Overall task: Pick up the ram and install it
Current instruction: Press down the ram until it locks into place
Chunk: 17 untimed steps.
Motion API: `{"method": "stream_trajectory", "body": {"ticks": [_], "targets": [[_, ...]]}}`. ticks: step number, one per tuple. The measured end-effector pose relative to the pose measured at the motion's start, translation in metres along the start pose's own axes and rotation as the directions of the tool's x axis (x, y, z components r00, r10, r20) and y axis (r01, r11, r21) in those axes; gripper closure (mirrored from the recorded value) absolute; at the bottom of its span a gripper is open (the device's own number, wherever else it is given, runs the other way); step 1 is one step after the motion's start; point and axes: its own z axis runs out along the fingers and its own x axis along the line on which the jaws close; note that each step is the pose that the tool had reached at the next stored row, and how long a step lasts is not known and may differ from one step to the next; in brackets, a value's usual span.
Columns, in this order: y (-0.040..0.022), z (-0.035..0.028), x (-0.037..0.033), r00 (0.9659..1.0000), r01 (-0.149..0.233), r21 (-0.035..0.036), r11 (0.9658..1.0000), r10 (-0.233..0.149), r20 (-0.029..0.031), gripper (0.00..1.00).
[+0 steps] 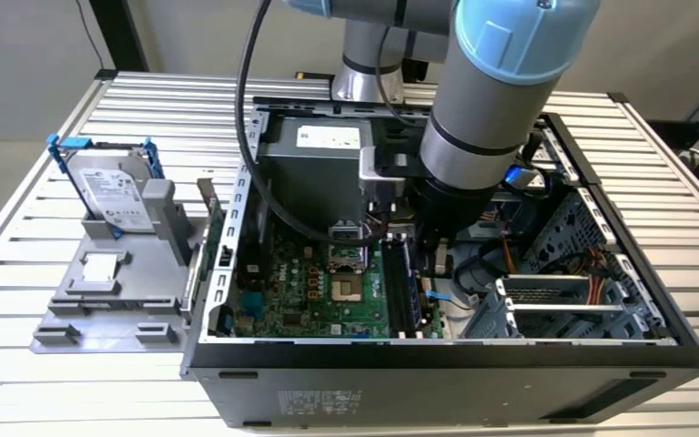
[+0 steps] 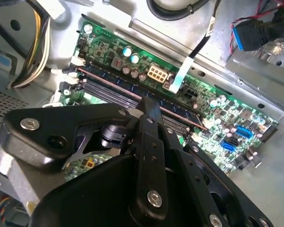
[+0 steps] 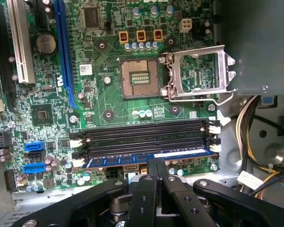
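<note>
While the arm [image 1: 495,118] reaches down into the open case [image 1: 447,373], the stations read as follows:

Claw: narrow in both wrist views, its tips [image 3: 156,165] [image 2: 149,101] closed on the top edge of the ram at about mid-length.
Ram: standing on edge in the outermost memory slot of the motherboard [image 3: 104,104], the slot farthest from the CPU socket [image 3: 139,78]; blue face with chips in the first wrist view [image 3: 113,161], thin brown edge in the second wrist view [image 2: 180,115].
Other slots: three black ones [image 3: 142,135] between ram and socket, unfilled.
Case: lying on its side on the slatted table [image 1: 83,391], centre of the exterior view.
Hard drive: upright in a grey fixture [image 1: 113,187], at the exterior view's left, well apart from the arm.
</note>
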Motion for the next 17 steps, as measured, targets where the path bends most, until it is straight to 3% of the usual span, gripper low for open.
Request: {"method": "stream_trajectory", "body": {"ticks": [8, 17], "targets": [[-0.0003, 0.0021, 0.0031, 0.9999, 0.014, -0.001, 0.9999, -0.014, -0.0011, 1.0], [-0.0003, 0.0178, 0.0044, 0.9999, 0.015, -0.0011, 0.9999, -0.015, -0.0013, 1.0]]}}
